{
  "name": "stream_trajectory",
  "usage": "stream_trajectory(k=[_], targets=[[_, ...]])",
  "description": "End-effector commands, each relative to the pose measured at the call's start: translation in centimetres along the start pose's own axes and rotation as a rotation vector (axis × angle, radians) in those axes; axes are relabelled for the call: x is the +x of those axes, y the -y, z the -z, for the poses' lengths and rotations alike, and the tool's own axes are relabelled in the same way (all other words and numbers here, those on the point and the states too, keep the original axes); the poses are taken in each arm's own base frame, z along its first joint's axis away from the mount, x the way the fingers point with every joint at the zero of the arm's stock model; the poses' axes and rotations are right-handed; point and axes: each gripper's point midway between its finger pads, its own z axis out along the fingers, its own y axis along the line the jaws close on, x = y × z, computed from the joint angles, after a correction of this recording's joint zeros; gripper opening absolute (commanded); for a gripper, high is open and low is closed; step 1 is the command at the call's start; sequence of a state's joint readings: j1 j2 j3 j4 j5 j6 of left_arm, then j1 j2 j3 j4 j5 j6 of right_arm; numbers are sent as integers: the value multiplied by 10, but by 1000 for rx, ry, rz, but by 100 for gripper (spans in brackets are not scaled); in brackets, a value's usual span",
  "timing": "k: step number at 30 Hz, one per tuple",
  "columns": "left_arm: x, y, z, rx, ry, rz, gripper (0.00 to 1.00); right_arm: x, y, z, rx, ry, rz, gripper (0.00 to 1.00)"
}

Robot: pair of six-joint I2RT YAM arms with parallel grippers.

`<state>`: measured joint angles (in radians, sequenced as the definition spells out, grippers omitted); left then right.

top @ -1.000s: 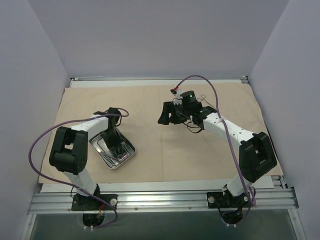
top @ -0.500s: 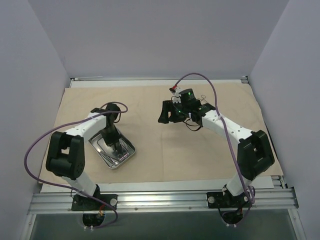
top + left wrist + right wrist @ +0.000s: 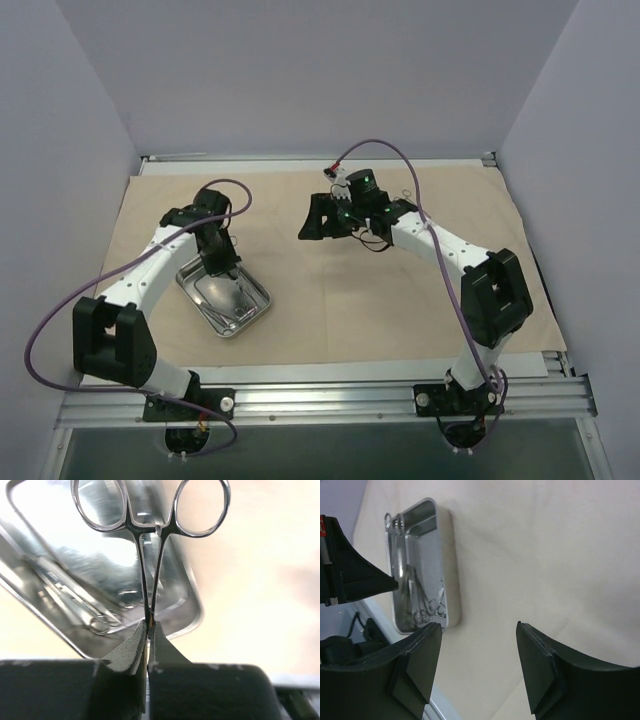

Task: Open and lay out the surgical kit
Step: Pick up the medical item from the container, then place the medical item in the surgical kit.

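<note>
1. The left end effector (image 3: pixel 149 630) pinches slim, shiny, ring-handled forceps (image 3: pixel 156 528) by their tips, just above the steel tray (image 3: pixel 90 565).
2. More instruments (image 3: pixel 427 609) lie inside the tray, which rests on the beige cloth (image 3: pixel 330 310).
3. The right end effector (image 3: pixel 479 627) gapes wide to the right of the tray, over bare cloth.

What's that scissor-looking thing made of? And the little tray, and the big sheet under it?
The forceps look like polished steel: thin, bright and mirror-shiny. The tray looks like the same metal, since it reflects light. The beige sheet is dull and soft-looking, probably cloth, maybe paper.
</note>
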<state>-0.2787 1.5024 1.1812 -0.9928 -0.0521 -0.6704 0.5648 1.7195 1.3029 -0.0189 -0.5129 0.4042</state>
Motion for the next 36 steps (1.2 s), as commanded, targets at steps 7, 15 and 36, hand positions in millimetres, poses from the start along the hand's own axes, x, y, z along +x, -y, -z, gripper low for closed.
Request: stream_trajectory(k=[7, 15, 36], targets=[[-12, 98, 101, 618, 76, -187, 2, -46, -80, 15, -376, 76, 2, 62], [-19, 139, 155, 895, 116, -293, 2, -72, -121, 53, -663, 131, -17, 61], [-10, 174, 207, 1205, 101, -372, 2, -80, -137, 80, -835, 158, -41, 58]])
